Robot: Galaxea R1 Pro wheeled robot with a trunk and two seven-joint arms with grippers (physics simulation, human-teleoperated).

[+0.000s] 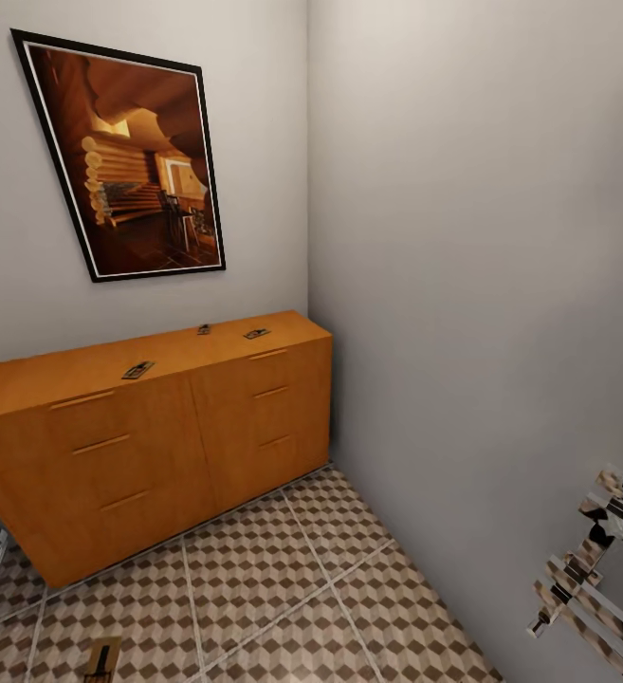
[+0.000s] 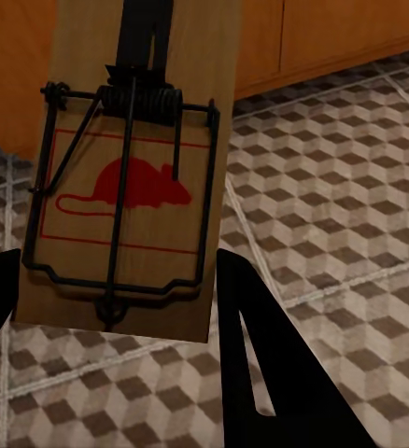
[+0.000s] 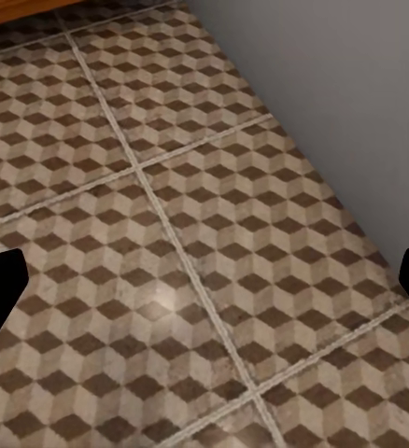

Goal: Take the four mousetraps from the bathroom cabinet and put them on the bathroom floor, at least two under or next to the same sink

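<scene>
While three mousetraps (image 1: 138,369) top the cabinet (image 1: 159,446), another mousetrap (image 2: 130,187) shows wrist-side.

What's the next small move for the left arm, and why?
Probably carry the held mousetrap toward the sink and lower it onto the bathroom floor. The left gripper is shut on it above the tiles, while three more mousetraps lie on the cabinet top, so this one should go down first.

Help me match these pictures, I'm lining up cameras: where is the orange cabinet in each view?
Head view: cabinet, left of centre against the wall.
Left wrist view: orange front beyond the mousetrap.
Right wrist view: orange sliver at the tiles' far end.
Shared landmark: the cube-patterned floor.
</scene>
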